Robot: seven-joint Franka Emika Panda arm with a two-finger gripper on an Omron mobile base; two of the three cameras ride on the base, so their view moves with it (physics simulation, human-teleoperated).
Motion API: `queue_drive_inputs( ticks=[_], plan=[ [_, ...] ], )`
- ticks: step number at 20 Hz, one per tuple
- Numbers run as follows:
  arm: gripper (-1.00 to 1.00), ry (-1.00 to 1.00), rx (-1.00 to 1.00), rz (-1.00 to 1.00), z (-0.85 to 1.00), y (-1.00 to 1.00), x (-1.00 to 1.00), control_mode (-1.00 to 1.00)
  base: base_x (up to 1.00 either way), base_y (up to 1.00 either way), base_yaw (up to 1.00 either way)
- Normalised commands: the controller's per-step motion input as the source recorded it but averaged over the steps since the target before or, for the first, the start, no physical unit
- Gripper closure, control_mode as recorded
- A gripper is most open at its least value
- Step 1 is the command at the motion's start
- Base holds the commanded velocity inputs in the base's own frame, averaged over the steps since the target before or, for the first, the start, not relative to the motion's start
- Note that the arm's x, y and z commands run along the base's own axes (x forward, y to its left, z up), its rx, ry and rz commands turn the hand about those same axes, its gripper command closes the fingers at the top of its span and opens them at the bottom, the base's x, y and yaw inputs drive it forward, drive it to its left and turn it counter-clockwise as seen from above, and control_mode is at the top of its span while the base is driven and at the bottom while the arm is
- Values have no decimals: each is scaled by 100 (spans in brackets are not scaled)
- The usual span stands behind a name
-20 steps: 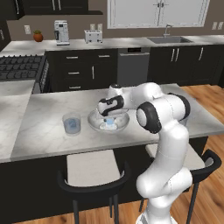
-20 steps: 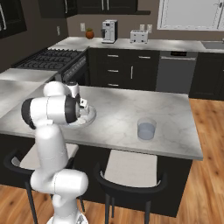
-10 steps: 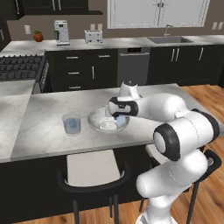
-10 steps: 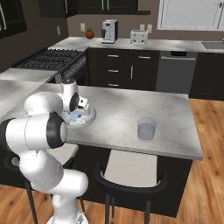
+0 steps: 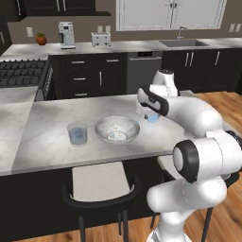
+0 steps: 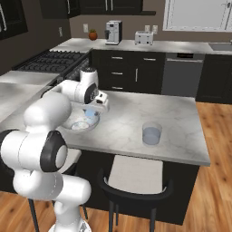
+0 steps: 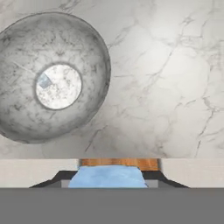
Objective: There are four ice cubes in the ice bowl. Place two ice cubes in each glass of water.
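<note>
Where marble island (image 5: 56, 137) spans, dark cabinets (image 5: 90, 75) behind.

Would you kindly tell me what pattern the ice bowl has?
The ice bowl is mottled grey-white, marble-like, best seen in the hand view.

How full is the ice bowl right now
Nearly empty: in the hand view, the ice bowl holds a single ice cube on its pale flat bottom; another pale-blue piece sits between the fingers.
</note>
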Motion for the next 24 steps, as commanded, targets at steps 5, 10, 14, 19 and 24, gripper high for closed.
queue_drive_inputs(
  ticks=[5,10,14,19,24],
  plan=[
    [100,13,-2,-1,51,-82,-14,-100,0,0,0],
    [100,0,-6,0,-3,-97,-47,-100,0,0,0],
    [100,-2,-11,0,-11,-76,-67,-100,0,0,0],
    [100,3,-14,0,0,-56,-27,-100,0,0,0],
    [100,7,-5,-4,-7,-54,1,-100,0,0,0]
  ],
)
